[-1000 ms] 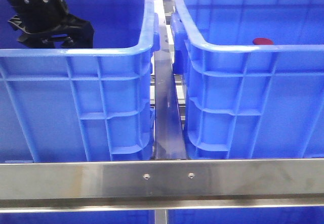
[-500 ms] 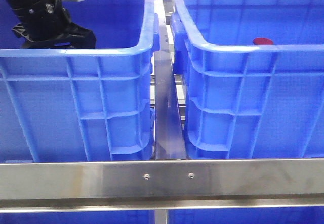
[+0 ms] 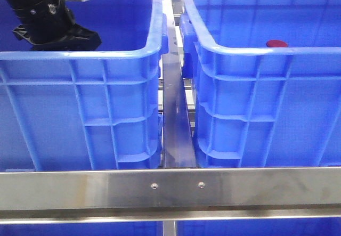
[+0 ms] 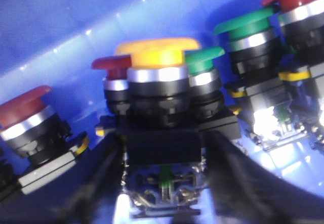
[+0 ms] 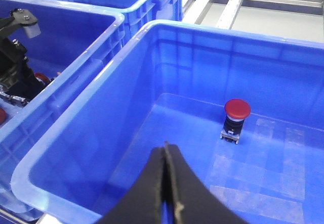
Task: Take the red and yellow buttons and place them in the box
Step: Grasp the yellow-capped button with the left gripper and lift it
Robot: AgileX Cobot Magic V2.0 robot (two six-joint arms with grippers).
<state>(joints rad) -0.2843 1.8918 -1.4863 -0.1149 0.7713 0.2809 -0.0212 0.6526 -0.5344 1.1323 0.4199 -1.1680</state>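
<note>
**Yellow button gripped in left crate; red button lies in right box**

The left gripper point(image 3: 56, 33) is sunk inside the left blue crate point(image 3: 80, 55), its fingers point(image 4: 101, 173) clamped on the yellow button point(image 4: 158, 57); red and green buttons crowd just beside it. The right gripper point(image 5: 169, 183) is seen shut and empty above the box point(image 5: 91, 97), with a red button point(image 5: 237, 108) standing upright ahead of it.
</note>
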